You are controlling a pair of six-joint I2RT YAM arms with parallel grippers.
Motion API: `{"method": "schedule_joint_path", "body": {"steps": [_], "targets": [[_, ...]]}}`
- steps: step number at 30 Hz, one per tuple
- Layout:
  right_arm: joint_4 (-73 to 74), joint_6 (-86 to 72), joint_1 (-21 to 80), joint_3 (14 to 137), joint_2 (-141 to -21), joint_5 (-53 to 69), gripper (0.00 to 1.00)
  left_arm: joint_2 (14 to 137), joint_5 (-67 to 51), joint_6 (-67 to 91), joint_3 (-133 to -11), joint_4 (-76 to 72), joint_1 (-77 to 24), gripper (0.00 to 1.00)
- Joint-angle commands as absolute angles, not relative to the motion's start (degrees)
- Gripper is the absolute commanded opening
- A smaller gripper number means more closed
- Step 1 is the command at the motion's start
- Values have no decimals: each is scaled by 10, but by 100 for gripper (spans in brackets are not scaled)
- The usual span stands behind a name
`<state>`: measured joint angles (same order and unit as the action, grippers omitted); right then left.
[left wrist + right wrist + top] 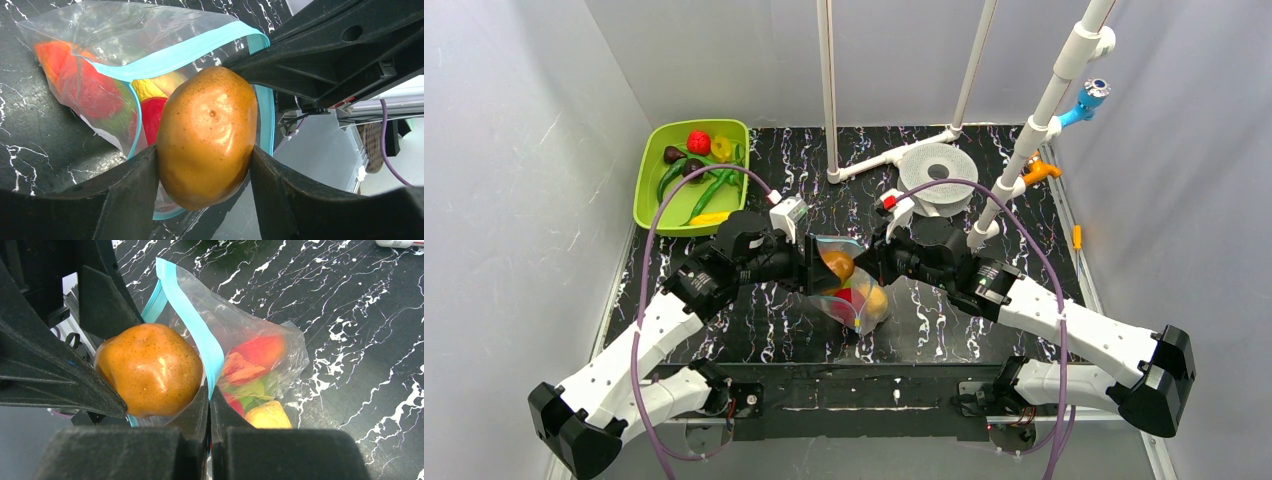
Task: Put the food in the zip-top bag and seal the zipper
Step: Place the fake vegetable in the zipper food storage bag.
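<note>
A brown-orange pear-like fruit [207, 137] is clamped between the fingers of my left gripper [204, 172], which holds it at the mouth of the zip-top bag [100, 45]. The same fruit [148, 369] shows in the right wrist view, just outside the light-blue zipper [192, 325]. My right gripper [210, 395] is shut on that zipper edge, holding the mouth up. Inside the bag [260, 335] lie red, green and yellow food pieces. From above, the bag [852, 296] sits at the table's middle between both grippers, with the fruit [837, 265] at its top.
A lime-green tray [650, 190] at the back left holds more food, among it a red berry, green pods and a yellow piece. A white tape roll [937, 172] and white pipe stands [828, 90] are at the back. Orange and blue clips [1040, 172] lie at the far right.
</note>
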<state>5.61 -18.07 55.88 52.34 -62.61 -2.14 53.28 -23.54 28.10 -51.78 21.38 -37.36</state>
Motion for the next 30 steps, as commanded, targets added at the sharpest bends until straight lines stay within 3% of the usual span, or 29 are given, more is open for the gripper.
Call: {"method": "schedule_joint_path", "body": {"steps": [1, 2, 4, 16, 23, 27, 30], "targets": [[24, -181, 558, 529, -615, -12, 1, 519, -225, 276, -541, 227, -377, 69], [24, -180, 558, 529, -614, -10, 1, 515, -221, 275, -541, 227, -377, 75], [25, -180, 558, 528, -612, -10, 1, 512, -217, 273, -544, 227, -377, 79], [26, -175, 557, 514, -593, -24, 1, 523, -166, 212, -614, 252, -377, 80], [25, -168, 556, 514, -598, -22, 1, 453, -18, 183, -616, 272, -377, 86], [22, -165, 555, 511, -600, -21, 1, 427, 131, 160, -629, 305, -376, 98], [19, -164, 554, 510, -601, -19, 1, 429, 237, 140, -639, 328, -376, 98]]}}
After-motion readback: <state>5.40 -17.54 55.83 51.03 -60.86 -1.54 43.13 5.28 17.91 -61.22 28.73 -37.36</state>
